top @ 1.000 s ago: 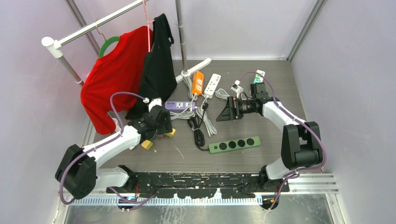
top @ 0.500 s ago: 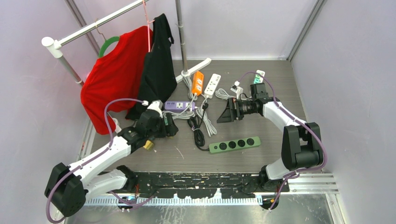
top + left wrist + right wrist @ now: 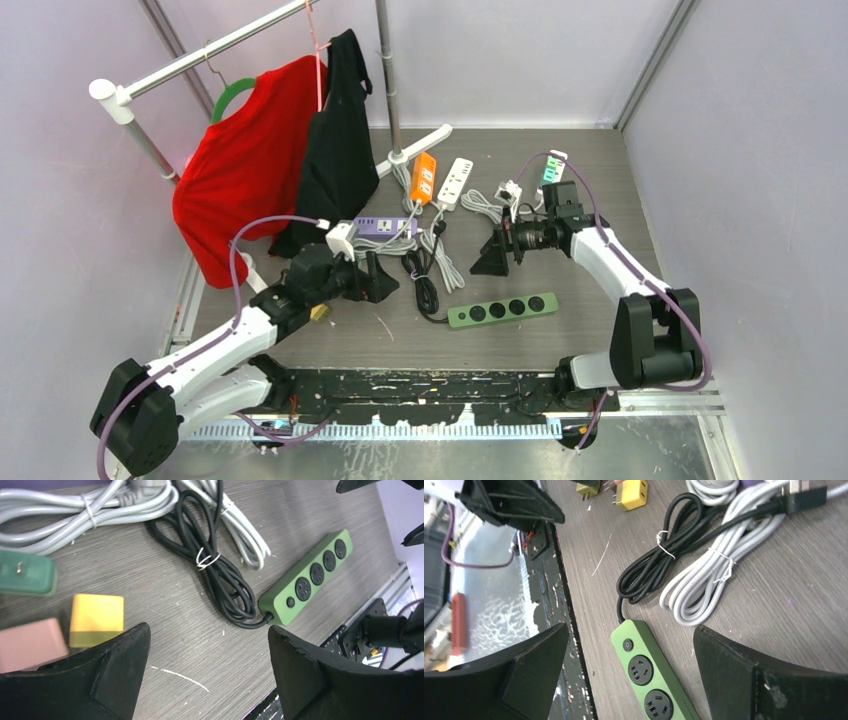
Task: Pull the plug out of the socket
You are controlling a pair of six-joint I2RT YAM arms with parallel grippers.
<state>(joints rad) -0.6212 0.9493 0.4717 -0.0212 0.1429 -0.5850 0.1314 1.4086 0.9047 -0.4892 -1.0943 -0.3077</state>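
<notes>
My left fingers (image 3: pixel 372 283) stood spread and released, grasping nothing, low over the surface (image 3: pixel 420 345). Three loose plugs lay on the surface just beside the left-hand finger, in no socket: a yellow plug (image 3: pixel 96 619), a pink plug (image 3: pixel 31 642) touching it, and a green plug (image 3: pixel 25 572) a little beyond. Ahead of those fingers lay a green strip (image 3: pixel 307 582) with its sockets facing up. Its black cord (image 3: pixel 220 575) lay coiled and tied beside it, next to a bundled white cord (image 3: pixel 704 575).

My right fingers (image 3: pixel 492 256) were fully spread, likewise grasping nothing. They hovered above the surface beyond the green strip and pointed toward the cords.

Farther out lay a purple strip (image 3: pixel 385 227) with a white plug (image 3: pixel 340 238) at its right end. I could not tell whether that plug was seated in a socket.

Beyond these, an orange strip (image 3: pixel 424 176) and a white strip (image 3: pixel 456 180) lay side by side. A red shirt (image 3: pixel 245 160) and a black shirt (image 3: pixel 335 140) hung at the far left.
</notes>
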